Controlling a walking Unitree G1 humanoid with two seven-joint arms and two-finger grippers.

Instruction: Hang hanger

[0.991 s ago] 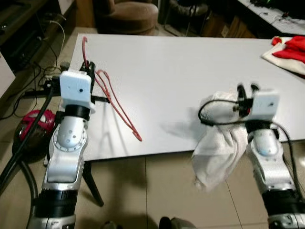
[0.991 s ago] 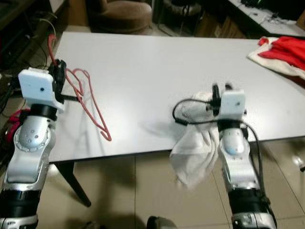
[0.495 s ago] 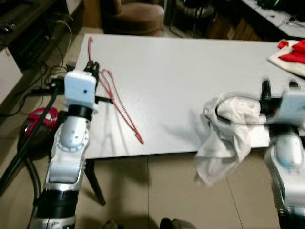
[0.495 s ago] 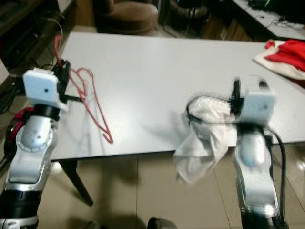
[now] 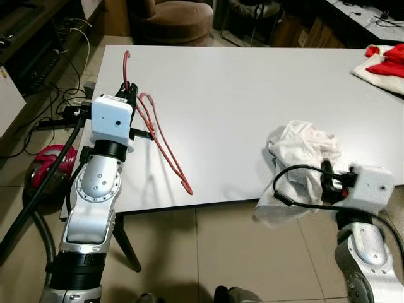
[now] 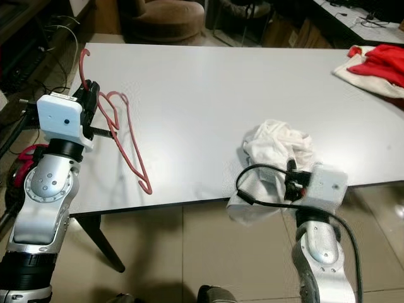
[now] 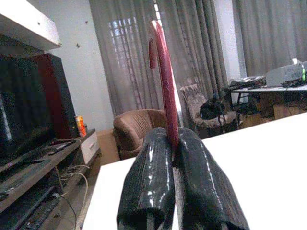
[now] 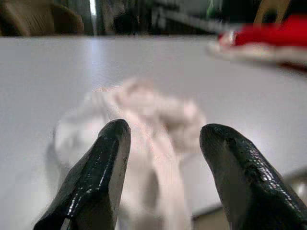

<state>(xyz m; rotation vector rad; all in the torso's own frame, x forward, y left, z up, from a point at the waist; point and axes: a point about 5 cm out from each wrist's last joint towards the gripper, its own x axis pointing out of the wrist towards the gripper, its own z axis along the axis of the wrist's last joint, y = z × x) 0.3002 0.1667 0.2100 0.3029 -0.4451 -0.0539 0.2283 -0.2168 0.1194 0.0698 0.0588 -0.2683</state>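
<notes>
As I read my feeds from nearest to farthest, this is what I have:

Right gripper (image 6: 291,178): I see it low at the near edge of the table, fingers (image 8: 98,177) spread wide with nothing between them, pointing at the white cloth.

White cloth (image 5: 303,151): I see it crumpled on the table at the near edge, one corner drooping over the side, just ahead of my right gripper and apart from it.

Left gripper (image 5: 130,96): I have it over the table's left edge, fingers (image 7: 148,177) pinched tight on the red hanger's neck.

Red hanger (image 5: 161,145): I see its hook sticking up between my left fingers; its wire body slants down across the table top, with the far tip near the front edge.

Table (image 5: 240,82): white, broad, flat.

Red and white clothes (image 6: 375,63): I see them heaped on the far right corner, well apart from the cloth.

Brown armchair (image 5: 177,16): beyond the table's far edge.
</notes>
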